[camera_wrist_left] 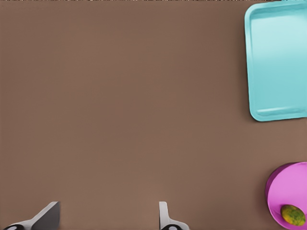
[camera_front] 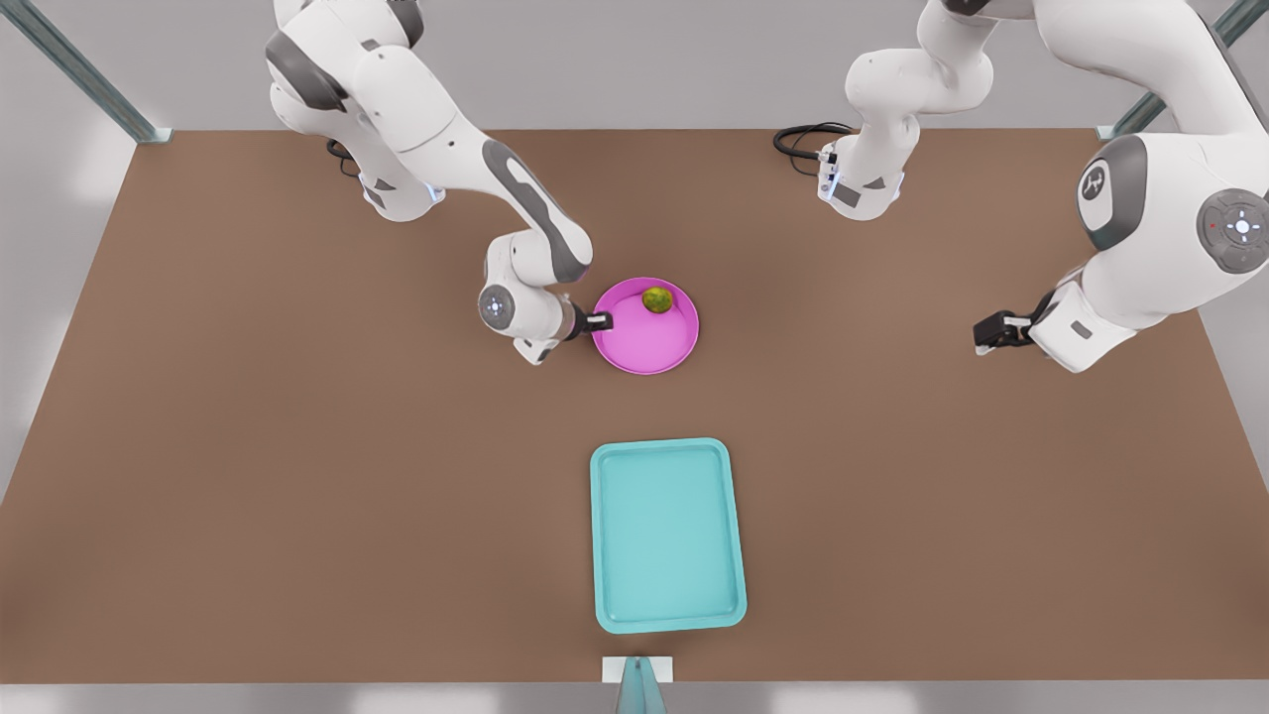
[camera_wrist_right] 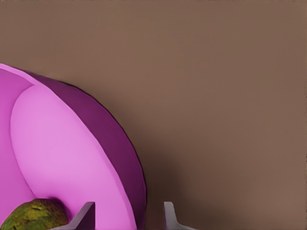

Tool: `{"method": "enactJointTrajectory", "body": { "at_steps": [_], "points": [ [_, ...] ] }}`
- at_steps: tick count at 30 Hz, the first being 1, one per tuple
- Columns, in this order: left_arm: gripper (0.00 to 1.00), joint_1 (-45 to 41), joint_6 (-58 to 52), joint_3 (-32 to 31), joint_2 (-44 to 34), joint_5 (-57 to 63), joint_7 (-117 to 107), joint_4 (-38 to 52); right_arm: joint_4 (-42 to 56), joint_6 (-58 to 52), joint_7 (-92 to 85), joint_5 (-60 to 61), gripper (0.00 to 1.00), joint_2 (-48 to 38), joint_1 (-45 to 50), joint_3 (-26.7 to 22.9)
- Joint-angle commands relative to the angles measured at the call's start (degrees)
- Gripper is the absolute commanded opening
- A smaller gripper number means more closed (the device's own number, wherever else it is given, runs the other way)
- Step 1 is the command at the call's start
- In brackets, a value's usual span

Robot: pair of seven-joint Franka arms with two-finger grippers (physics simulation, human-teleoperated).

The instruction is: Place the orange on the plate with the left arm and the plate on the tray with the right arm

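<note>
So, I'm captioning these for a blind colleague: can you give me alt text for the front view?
A pink plate holding an orange sits mid-table, the right hand straddling its rim on the front view's left. A teal tray lies nearer the camera; the left hand waits, open, at the front view's right.

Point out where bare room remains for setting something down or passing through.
The tray is bare inside. Open table lies between tray and plate, and wide on both sides. It is crowded at the plate: orange inside, right pincer straddling its rim. The left pincer waits open.
</note>
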Motion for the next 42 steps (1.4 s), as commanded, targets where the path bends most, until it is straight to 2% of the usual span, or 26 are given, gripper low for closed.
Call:
{"method": "enactJointTrajectory", "body": {
  "at_steps": [1,3,6,7,8,9,11,19,24,31,36,39,41,42],
  "points": [
    [1.0,0.02,1.0,0.07,-0.05,-0.09,2.59,0.03,0.31,-0.16,-1.22,0.06,0.62,0.64,-0.15,0.01],
    [1.0,0.11,1.08,0.07,0.04,-0.01,2.59,0.03,0.67,-0.25,-1.84,0.06,0.62,1.43,-0.33,0.01],
    [1.0,0.11,1.08,0.07,0.13,-0.01,2.59,0.03,1.11,-1.04,-2.01,0.06,0.53,1.17,-0.42,0.01],
    [1.0,0.11,1.17,0.07,0.13,-0.01,2.59,0.03,1.11,-1.04,-2.01,0.06,0.53,1.17,-0.5,0.01],
    [1.0,0.11,1.61,0.07,0.13,-0.01,2.59,0.03,1.11,-1.13,-1.93,0.06,0.49,1.0,-0.59,0.01],
    [1.0,0.11,1.61,0.07,0.22,-0.09,2.59,0.03,1.11,-1.13,-1.66,0.06,0.37,1.0,-0.59,0.01],
    [1.0,0.11,1.96,0.07,0.3,-0.01,2.59,0.03,1.11,-1.22,-1.66,0.06,0.22,1.08,-0.59,0.01],
    [1.0,0.11,2.67,0.86,0.57,-0.09,2.59,0.03,2.95,-4.55,-1.93,0.06,0.21,-1.99,-2.52,-0.08],
    [1.0,0.11,2.67,0.86,0.48,-0.09,2.59,0.03,10.77,-5.79,-2.1,0.14,0.21,-1.56,-5.6,-0.26],
    [1.0,0.02,2.66,0.86,0.48,-0.09,2.59,0.03,33.97,-7.1,-1.66,0.23,0.21,13.56,-9.73,-0.52],
    [1.0,0.11,2.58,0.86,0.48,-0.09,2.59,0.03,53.92,-15.98,-1.66,-0.3,0.21,27.1,-12.81,-0.7],
    [1.0,0.02,2.49,0.86,0.48,-0.09,2.59,0.03,61.4,-19.94,-2.1,-0.38,0.21,32.19,-13.86,-1.93],
    [1.0,0.02,2.75,0.86,0.48,-0.09,2.5,0.03,62.36,-20.73,-1.93,-0.38,0.21,32.9,-14.13,-1.93],
    [1.0,0.02,2.93,0.86,0.48,-0.09,2.41,0.03,62.37,-20.46,-2.1,-0.38,1.0,33.16,-14.13,-1.93]
  ]
}}
